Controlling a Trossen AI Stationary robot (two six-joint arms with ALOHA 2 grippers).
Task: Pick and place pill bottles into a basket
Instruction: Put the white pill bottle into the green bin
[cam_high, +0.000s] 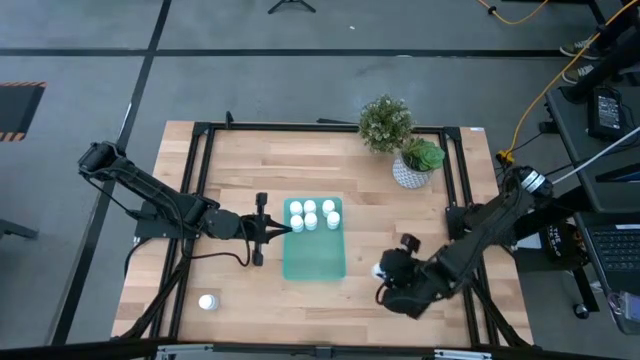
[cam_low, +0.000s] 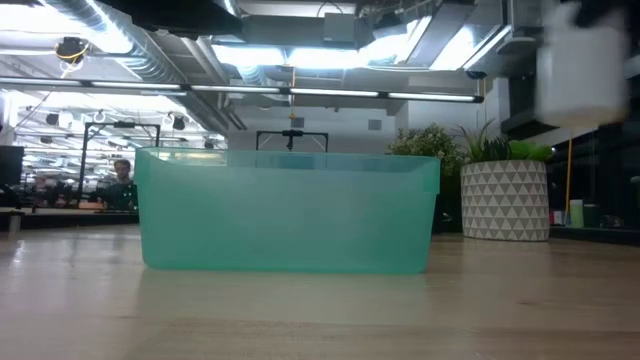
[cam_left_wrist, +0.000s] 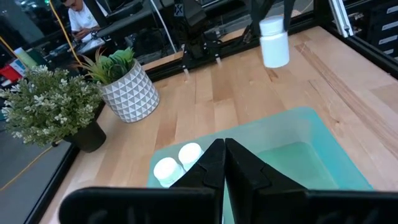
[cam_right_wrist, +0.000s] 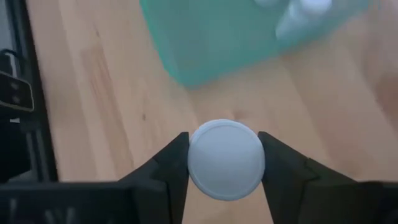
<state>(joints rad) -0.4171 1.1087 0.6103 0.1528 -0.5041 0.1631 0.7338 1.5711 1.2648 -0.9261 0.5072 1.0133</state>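
Note:
The teal basket (cam_high: 313, 250) stands mid-table and holds several white pill bottles (cam_high: 310, 214) at its far end; it also shows in the low view (cam_low: 290, 210). My right gripper (cam_high: 388, 272) is off the basket's right side, shut on one bottle (cam_right_wrist: 226, 158), which the left wrist view shows in the air (cam_left_wrist: 273, 42). Another bottle (cam_high: 208, 301) stands on the table at the near left. My left gripper (cam_left_wrist: 224, 163) is shut and empty at the basket's left wall (cam_high: 285, 229). My right gripper pinches the bottle between its two fingers (cam_right_wrist: 171, 165), one on each side of its round top (cam_right_wrist: 226, 158). The fingers come from above, pointing down. The bottle hangs nearly upright below them, lifted clear of the table (cam_left_wrist: 273, 42).
A white patterned plant pot (cam_high: 412, 168) and a dark pot with a bushy plant (cam_high: 385, 125) stand at the table's far right. A black frame (cam_high: 200, 180) runs round the table. A person (cam_left_wrist: 81, 15) sits in the room beyond the table.

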